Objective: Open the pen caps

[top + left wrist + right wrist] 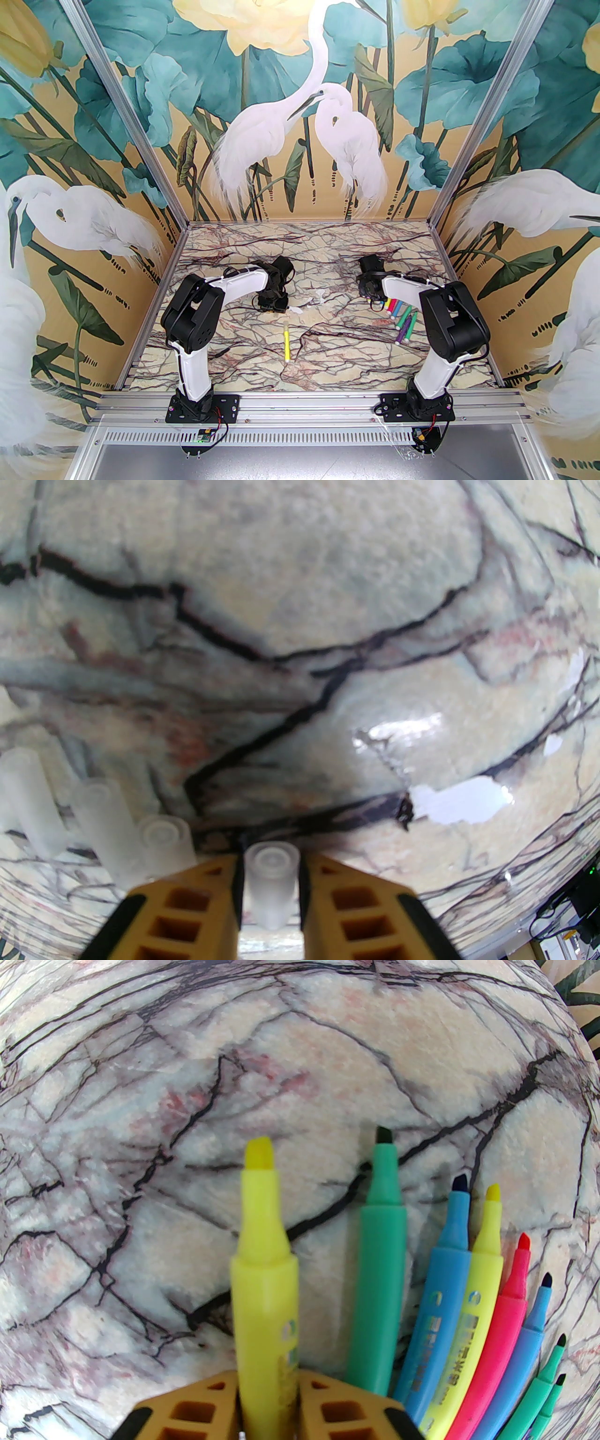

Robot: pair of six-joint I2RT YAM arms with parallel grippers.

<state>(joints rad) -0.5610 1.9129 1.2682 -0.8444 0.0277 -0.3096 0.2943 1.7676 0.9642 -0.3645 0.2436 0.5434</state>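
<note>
The left end effector (271, 864) pinches a clear cap (272, 883), with three more caps (101, 822) on the desk (300, 597) just beside it. The right end effector (267, 1379) grips an uncapped yellow pen (262, 1260), next to other pens (379, 1260) near the desk's right edge

The right gripper (268, 1382) has its two orange-yellow fingers (206, 1405) set close against either side of a yellow pen (265, 1260). This pen is uncapped, and its bare chisel tip points away from the camera over the veined marble surface (140, 1147). Just to the right a green pen (380, 1250) with a dark tip lies on the surface. Beyond it, fanned side by side, lie a blue pen (440, 1288), a second yellow pen (480, 1283), a pink pen (508, 1311), a smaller blue pen (532, 1335) and two thin green pens (546, 1372), every tip exposed.
</note>
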